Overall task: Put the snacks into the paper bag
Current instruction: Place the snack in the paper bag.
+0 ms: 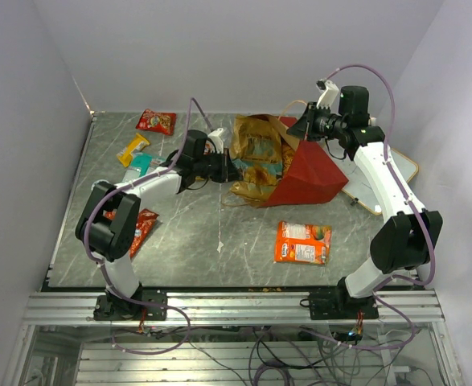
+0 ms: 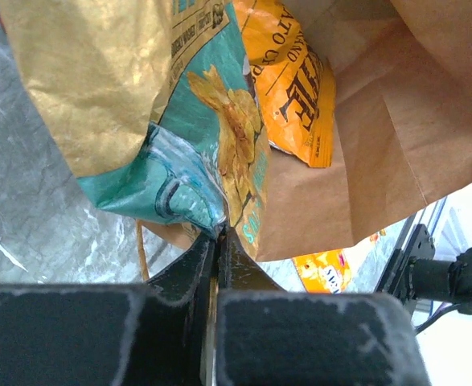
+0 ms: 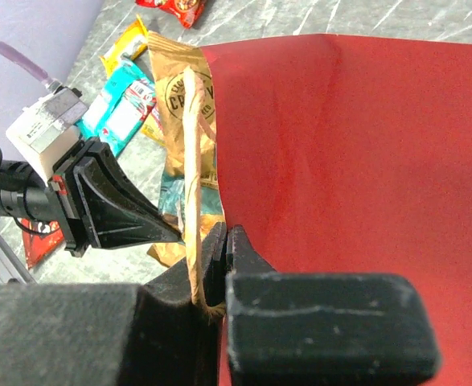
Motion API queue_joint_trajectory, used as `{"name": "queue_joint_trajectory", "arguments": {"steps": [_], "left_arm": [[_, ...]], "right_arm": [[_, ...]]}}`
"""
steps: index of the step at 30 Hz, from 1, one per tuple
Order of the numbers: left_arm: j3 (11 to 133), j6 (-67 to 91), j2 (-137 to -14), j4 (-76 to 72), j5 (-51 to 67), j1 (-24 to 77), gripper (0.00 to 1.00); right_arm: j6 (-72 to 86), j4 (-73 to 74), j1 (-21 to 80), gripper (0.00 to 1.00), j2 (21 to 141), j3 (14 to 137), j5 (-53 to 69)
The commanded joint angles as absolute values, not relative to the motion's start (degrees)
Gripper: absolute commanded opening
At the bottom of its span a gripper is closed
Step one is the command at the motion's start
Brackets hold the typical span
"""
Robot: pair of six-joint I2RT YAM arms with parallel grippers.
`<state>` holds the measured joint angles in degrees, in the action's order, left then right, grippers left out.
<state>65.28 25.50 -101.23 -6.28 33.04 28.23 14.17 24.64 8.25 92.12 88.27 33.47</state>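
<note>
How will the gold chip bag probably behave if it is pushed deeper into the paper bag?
The gold chip bag looks crinkled and puffy: probably light, likely to buckle when pushed. Its glossy film may slip from the left gripper, pinching only its edge.

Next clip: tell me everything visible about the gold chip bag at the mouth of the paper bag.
The gold chip bag is a large, crinkly foil-like packet, gold with a teal panel printed with chips. It lies partway inside the open mouth of the paper bag, which is tipped sideways, and the rest of it sticks out. The left gripper is shut on one of its edges. An orange chip bag sits behind it, deeper inside against the brown lining.
</note>
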Motion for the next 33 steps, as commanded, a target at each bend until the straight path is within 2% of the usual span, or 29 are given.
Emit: {"name": "queue_joint_trajectory", "arguments": {"steps": [1,9,18,26,33], "left_arm": [[66.58,31.34,-99.09,-8.62,30.57,28.6,0.07],[68.06,53.18,-97.46,-16.9,34.55,28.28,0.07],[65.15,77.53,-99.03,-40.37,36.44,28.29,0.07],[70.16,87.21,-103.16,-47.69,34.84,28.89,0.07],[71.38,88.68,-106.8,-51.73,32.48,31.29,0.07]], "right_arm": [[15.4,19.71,8.09,0.0,91.59,88.66,35.17],[13.94,13.48,8.09,0.0,88.7,83.86,32.17],[14.39,10.86,8.07,0.0,88.24,80.85,32.15],[18.83,6.7,8.06,0.0,88.69,78.31,35.37],[25.62,4.35,7.36,0.0,89.83,80.52,37.13]]}}
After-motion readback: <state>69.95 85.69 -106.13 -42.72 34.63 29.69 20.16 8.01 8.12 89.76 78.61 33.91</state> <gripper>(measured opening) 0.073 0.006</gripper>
